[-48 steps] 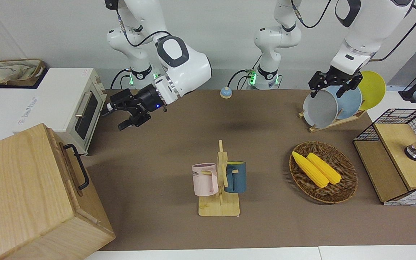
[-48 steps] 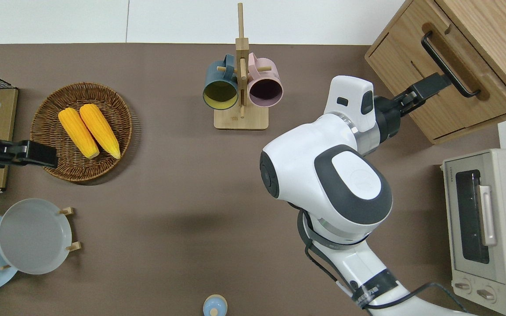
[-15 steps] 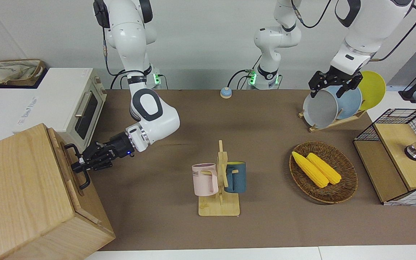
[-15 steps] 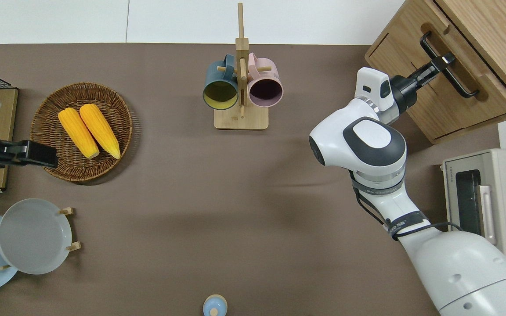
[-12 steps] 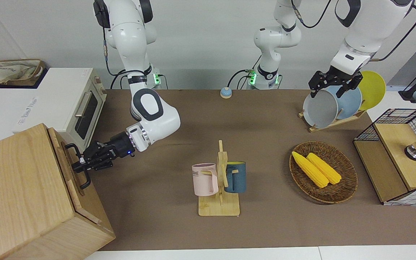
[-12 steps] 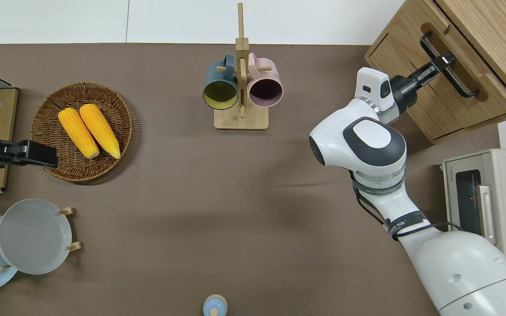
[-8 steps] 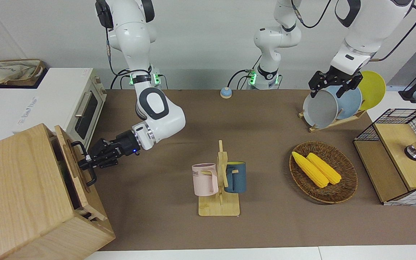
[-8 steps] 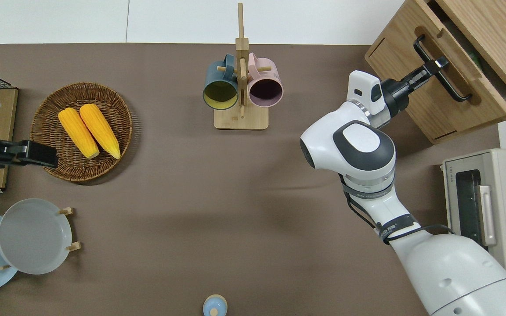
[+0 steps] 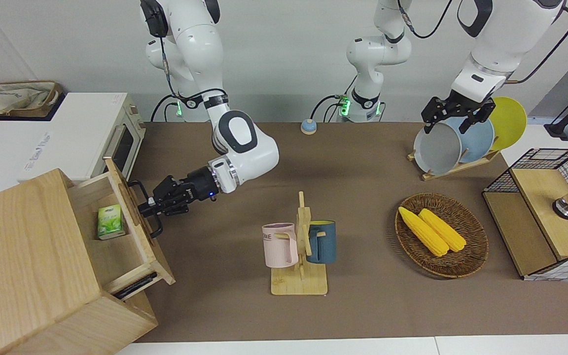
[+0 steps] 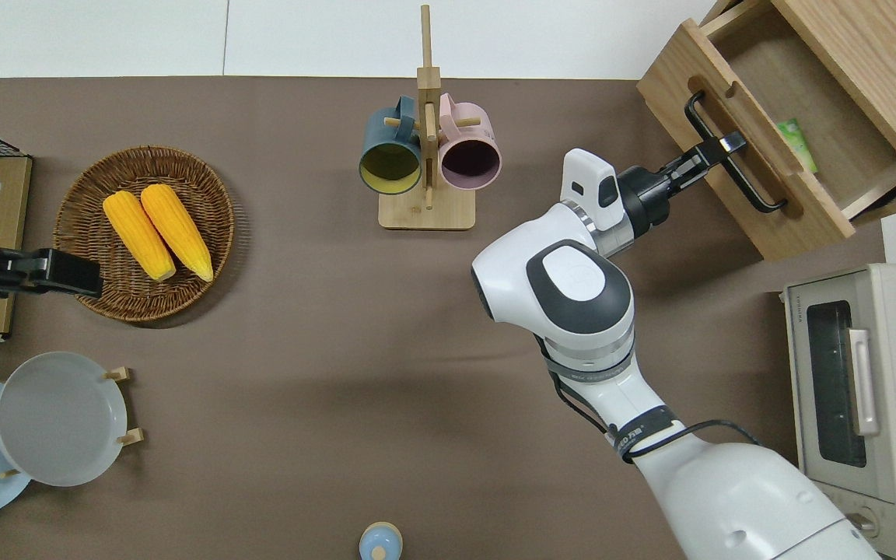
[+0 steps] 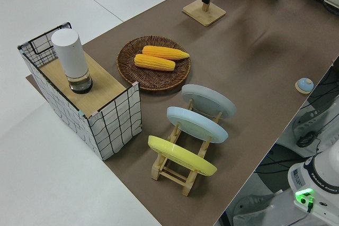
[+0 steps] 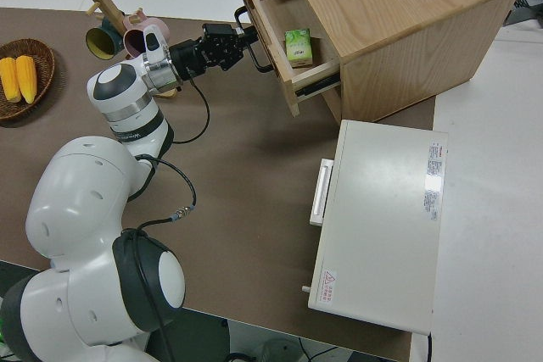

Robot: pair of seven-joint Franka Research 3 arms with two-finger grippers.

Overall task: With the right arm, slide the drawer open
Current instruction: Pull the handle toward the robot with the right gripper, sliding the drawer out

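The light-wood drawer (image 9: 158,256) stands pulled well out of the pale wooden cabinet (image 9: 22,246) at the right arm's end of the table. My right gripper (image 9: 147,209) is shut on the drawer's black bar handle (image 9: 156,228), near the bar's middle. The overhead view shows the same grip, right gripper (image 10: 724,146) on the handle (image 10: 759,187) across the drawer (image 10: 716,187) front. A small green carton (image 9: 110,222) lies inside the drawer, also visible as the carton (image 12: 297,47) in the right side view. My left gripper (image 9: 456,118) is parked, fingers apart.
A white toaster oven (image 9: 101,143) sits beside the cabinet, nearer to the robots. A mug rack (image 9: 300,246) with two mugs stands mid-table. Toward the left arm's end are a corn basket (image 9: 442,234), a plate rack (image 9: 456,140) and a wire-framed cabinet (image 9: 545,212).
My right gripper came down from near the oven, closed on the bar handle and pulled toward the table's middle. The drawer slid from shut to well out, uncovering the green carton.
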